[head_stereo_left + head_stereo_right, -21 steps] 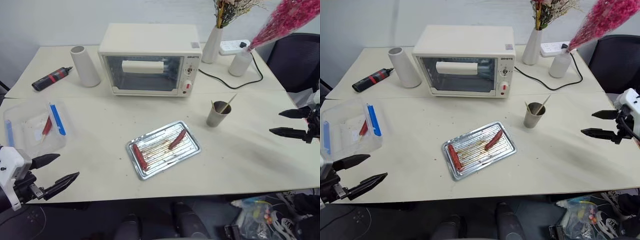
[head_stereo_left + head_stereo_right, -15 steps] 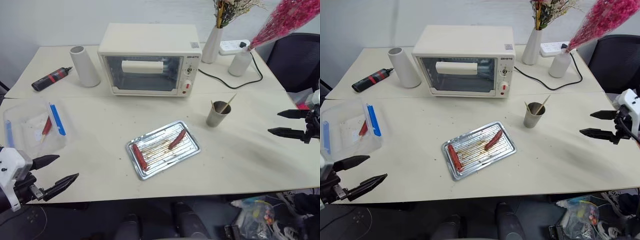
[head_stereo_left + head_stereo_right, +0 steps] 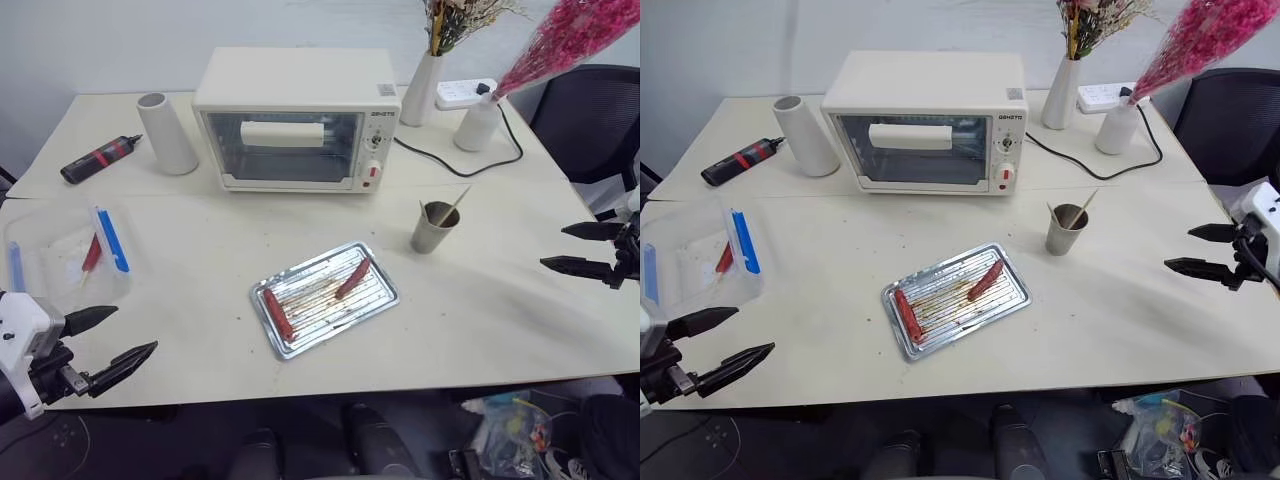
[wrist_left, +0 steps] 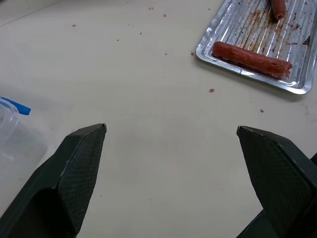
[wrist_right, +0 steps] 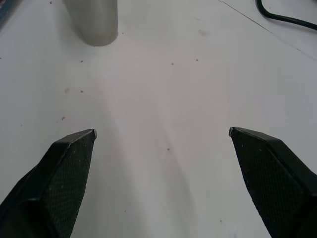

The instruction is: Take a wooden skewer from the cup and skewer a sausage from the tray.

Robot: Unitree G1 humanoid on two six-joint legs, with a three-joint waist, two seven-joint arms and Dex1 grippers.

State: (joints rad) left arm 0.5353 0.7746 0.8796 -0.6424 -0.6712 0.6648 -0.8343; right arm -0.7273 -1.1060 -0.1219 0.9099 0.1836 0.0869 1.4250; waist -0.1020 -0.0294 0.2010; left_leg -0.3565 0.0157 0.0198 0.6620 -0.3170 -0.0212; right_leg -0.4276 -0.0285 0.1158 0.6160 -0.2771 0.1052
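Observation:
The small grey cup [image 3: 434, 228] stands right of the table's centre with a few wooden skewers [image 3: 452, 208] sticking out of it. The silvery tray [image 3: 316, 297] lies in the middle of the table near its front. On the tray's left end lies the bright red-orange sausage [image 3: 277, 312], and a shorter, darker one [image 3: 352, 277] lies on the right end. My left gripper [image 3: 137, 329] hangs open over the table's front left corner, with the tray's sausage [image 4: 250, 58] ahead of it. Open and holding nothing, my right gripper [image 3: 552, 246] hovers over the table's right edge, well right of the cup [image 5: 94, 22].
A toaster oven [image 3: 297, 118] stands at the back, with a tall white cylinder [image 3: 166, 132] and a black-and-red bottle [image 3: 97, 158] to its left. A clear plastic box [image 3: 65, 255] sits at the left edge. Two vases [image 3: 421, 88], a power strip [image 3: 462, 93] and its cable are at the back right.

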